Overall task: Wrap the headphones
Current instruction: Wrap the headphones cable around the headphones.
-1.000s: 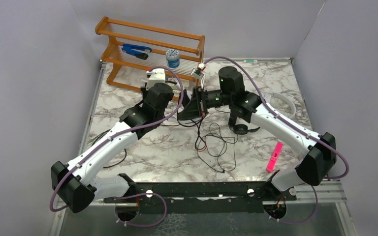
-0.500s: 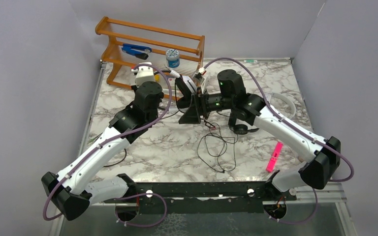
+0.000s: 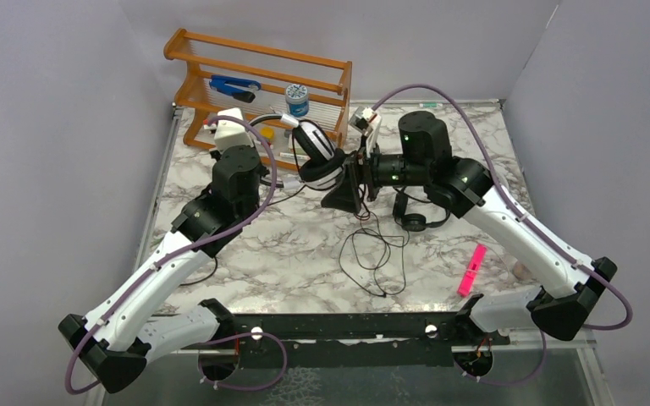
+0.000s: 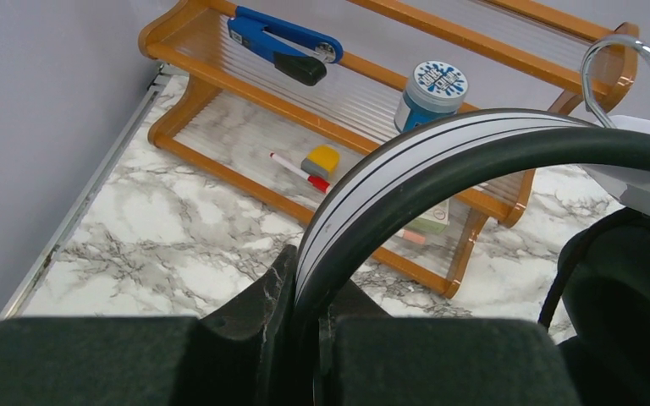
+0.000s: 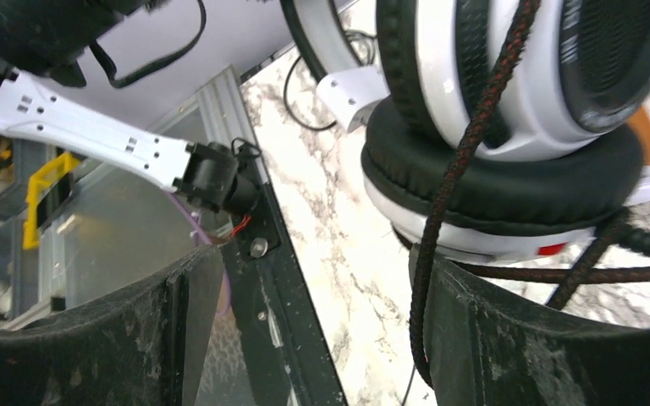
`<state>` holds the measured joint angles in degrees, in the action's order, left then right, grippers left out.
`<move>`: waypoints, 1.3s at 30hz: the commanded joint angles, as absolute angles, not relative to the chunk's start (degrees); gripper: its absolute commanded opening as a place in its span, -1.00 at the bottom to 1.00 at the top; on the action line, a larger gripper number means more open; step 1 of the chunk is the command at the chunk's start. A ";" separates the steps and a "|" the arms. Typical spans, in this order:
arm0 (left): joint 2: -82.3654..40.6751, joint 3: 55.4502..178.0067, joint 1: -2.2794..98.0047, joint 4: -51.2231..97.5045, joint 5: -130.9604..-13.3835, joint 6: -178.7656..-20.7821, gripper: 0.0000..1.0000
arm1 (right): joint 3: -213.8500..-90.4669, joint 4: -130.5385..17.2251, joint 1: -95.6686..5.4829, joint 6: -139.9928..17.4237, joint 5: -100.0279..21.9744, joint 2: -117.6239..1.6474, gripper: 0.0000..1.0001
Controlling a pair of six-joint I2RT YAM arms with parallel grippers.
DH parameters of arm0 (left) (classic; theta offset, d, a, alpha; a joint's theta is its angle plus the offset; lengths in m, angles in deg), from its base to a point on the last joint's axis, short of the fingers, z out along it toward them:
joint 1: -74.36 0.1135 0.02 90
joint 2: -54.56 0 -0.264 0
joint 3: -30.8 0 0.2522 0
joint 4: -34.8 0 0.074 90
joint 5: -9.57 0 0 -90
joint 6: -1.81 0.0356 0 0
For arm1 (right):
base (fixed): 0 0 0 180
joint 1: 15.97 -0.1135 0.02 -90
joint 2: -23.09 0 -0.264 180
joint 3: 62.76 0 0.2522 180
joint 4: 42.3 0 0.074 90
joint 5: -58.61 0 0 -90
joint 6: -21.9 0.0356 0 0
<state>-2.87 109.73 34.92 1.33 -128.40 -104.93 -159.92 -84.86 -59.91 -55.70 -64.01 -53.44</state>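
Observation:
The white headphones with black ear pads (image 3: 316,150) hang above the table in front of the rack. My left gripper (image 3: 264,142) is shut on their headband (image 4: 406,169), which rises from between the jaws (image 4: 313,317). My right gripper (image 3: 349,179) stands open just below the ear cups (image 5: 508,152). Its jaws are wide apart (image 5: 313,330), and the braided black cord (image 5: 440,220) runs down along the inside of one finger (image 5: 508,347). The rest of the cord lies in loose loops on the table (image 3: 374,249). Smaller black headphones (image 3: 415,220) and white headphones (image 3: 493,173) lie beside the right arm.
A wooden rack (image 3: 220,52) stands at the back left and holds a blue tool (image 3: 233,86), a blue-lidded jar (image 3: 297,100), a marker (image 4: 298,172) and a yellow eraser (image 4: 321,161). A pink marker (image 3: 471,269) lies near the front right. Grey walls close in both sides.
My right gripper has opened from shut and moved right. My left arm has lifted the headphones higher, so the ear cups are now in plain view.

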 commanded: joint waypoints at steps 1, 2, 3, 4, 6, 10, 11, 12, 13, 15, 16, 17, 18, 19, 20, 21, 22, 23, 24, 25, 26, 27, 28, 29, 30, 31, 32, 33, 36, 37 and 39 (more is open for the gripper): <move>-1.31 110.37 34.90 8.29 -127.09 -108.48 -1.00 | -164.47 -87.79 -59.93 -56.63 -54.89 -50.69 0.74; -1.26 110.50 34.94 8.11 -126.90 -108.55 -1.00 | -164.92 -88.16 -59.91 -56.51 -52.71 -50.51 0.79; -1.27 110.67 34.90 7.65 -126.85 -108.86 -1.00 | -164.94 -88.03 -59.91 -56.58 -52.17 -50.41 0.82; -1.18 110.81 34.94 7.30 -126.77 -109.30 -1.00 | -164.88 -87.56 -59.85 -56.72 -52.85 -50.45 0.82; -0.59 110.68 34.92 6.96 -126.66 -110.13 -1.00 | -163.68 -85.04 -59.83 -56.00 -58.00 -51.09 0.74; -0.01 111.43 34.90 6.83 -125.64 -111.16 -1.00 | -159.10 -78.72 -59.90 -53.92 -67.91 -52.57 0.51; 0.12 111.71 34.90 6.74 -125.39 -111.23 -1.00 | -159.09 -79.37 -59.87 -54.02 -67.00 -52.66 0.49; 0.20 111.97 34.90 6.67 -125.20 -111.16 -1.00 | -159.25 -80.06 -59.91 -54.44 -65.12 -52.56 0.49; 0.24 112.19 34.90 6.63 -124.98 -110.91 -1.00 | -159.42 -80.85 -59.89 -55.00 -63.07 -52.34 0.49; 0.31 112.63 34.91 6.29 -124.67 -110.07 -1.00 | -160.09 -82.32 -59.89 -55.82 -59.19 -51.71 0.37; 0.22 112.75 34.90 6.17 -124.52 -109.55 -1.00 | -160.56 -82.93 -59.91 -56.14 -58.12 -51.54 0.23; 0.20 112.76 34.90 6.12 -124.32 -108.73 -1.00 | -161.00 -83.36 -59.87 -56.75 -57.30 -51.44 0.12; 0.13 112.76 34.91 5.99 -124.05 -107.97 -1.00 | -161.40 -83.76 -59.88 -57.25 -56.61 -51.49 -0.01; 0.14 112.76 34.90 5.65 -123.89 -107.35 -1.00 | -161.86 -84.13 -59.86 -57.69 -55.59 -51.52 -0.13; 0.30 112.64 34.90 5.35 -123.68 -106.83 -1.00 | -162.02 -84.25 -59.91 -58.14 -54.45 -51.46 -0.23; 0.50 112.48 34.90 5.05 -123.32 -106.38 -1.00 | -162.04 -84.07 -59.91 -58.57 -53.42 -51.51 -0.32; 0.86 112.30 34.91 4.90 -122.70 -105.78 -1.00 | -161.89 -83.77 -59.85 -58.99 -52.38 -51.33 -0.43; 1.17 111.98 34.90 4.95 -121.86 -105.09 -1.00 | -161.56 -83.25 -59.84 -59.24 -51.29 -51.16 -0.56; 1.62 111.66 34.94 5.23 -120.52 -104.13 -1.00 | -161.19 -82.53 -59.92 -59.49 -50.27 -50.90 -0.69; 2.08 111.22 34.90 6.05 -118.49 -102.01 -1.00 | -160.79 -81.95 -59.95 -59.87 -49.06 -50.55 -0.80; 2.53 110.79 34.90 6.93 -115.90 -99.53 -1.00 | -160.46 -81.37 -59.89 -60.37 -47.89 -50.16 -0.89; 2.96 110.41 34.90 7.76 -113.30 -96.37 -1.00 | -160.38 -81.21 -59.90 -61.22 -46.73 -49.68 -0.97; 3.28 110.17 34.90 7.80 -110.81 -93.41 -1.00 | -160.37 -81.65 -59.85 -62.26 -45.39 -49.30 -0.99; 3.46 110.24 34.90 7.01 -109.47 -91.12 -1.00 | -160.43 -82.23 -59.90 -63.28 -44.05 -48.95 -0.99; 3.60 110.44 34.90 6.17 -109.13 -88.88 -1.00 | -160.38 -82.85 -59.87 -64.31 -42.90 -48.52 -0.99; 3.76 110.55 34.90 5.30 -109.23 -87.02 -1.00 | -160.37 -83.83 -59.91 -65.51 -42.04 -48.20 -0.99; 4.02 110.64 34.90 4.81 -109.49 -85.40 -1.00 | -160.33 -84.93 -59.89 -66.99 -41.45 -47.77 -0.99; 4.41 110.53 34.94 4.44 -110.08 -84.12 -1.00 | -160.18 -85.96 -59.91 -67.50 -40.99 -47.43 -0.99; 5.39 110.03 34.94 4.34 -113.28 -82.53 -1.00 | -159.77 -89.17 -59.91 -69.48 -41.89 -46.63 -0.99; 5.59 109.92 34.90 4.53 -113.75 -82.53 -1.00 | -159.80 -90.39 -59.91 -69.70 -44.44 -46.74 -0.99; 5.54 109.66 34.90 4.91 -113.79 -82.95 -1.00 | -160.33 -92.96 -59.89 -70.12 -51.94 -47.58 -0.99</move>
<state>3.58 109.59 34.86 1.18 -114.02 -84.75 -159.92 -87.15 -59.78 -66.78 -44.75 -47.60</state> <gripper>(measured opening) 0.110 0.037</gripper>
